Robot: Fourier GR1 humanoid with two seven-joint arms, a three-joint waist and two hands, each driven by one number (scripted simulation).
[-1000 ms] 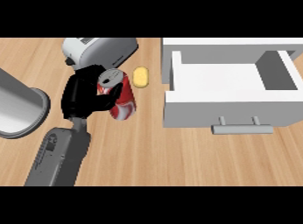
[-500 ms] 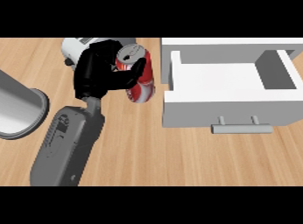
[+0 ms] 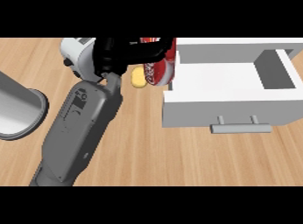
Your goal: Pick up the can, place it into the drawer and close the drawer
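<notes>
- Surface [image 3: 180,162] of pale wood carries everything we see, with bare room across its near half in front of the drawer.
- Drawer [image 3: 235,94] stands pulled out at the right, white, its cavity open upward and holding nothing we can see; we judge it is left open so the can may go in from above, and its handle [image 3: 241,127] faces the near side for the push that shuts it.
- Grey cylinder [image 3: 8,109] lies at the left edge, well apart from the work.
- Forearm [image 3: 83,127] runs up from the near edge toward the far side, leaning right.
- Toaster-like appliance [image 3: 79,57] sits on the far left, partly hidden behind the hand.
- Left hand [image 3: 125,52] has its dark fingers curled round the can; we cannot see the right hand.
- Can [image 3: 162,65], red and white, hangs tilted just at the drawer's left wall, about level with its rim; we judge it must clear that edge, with open room beyond.
- Small yellow object [image 3: 139,78] rests just beside the can, below the hand.
</notes>
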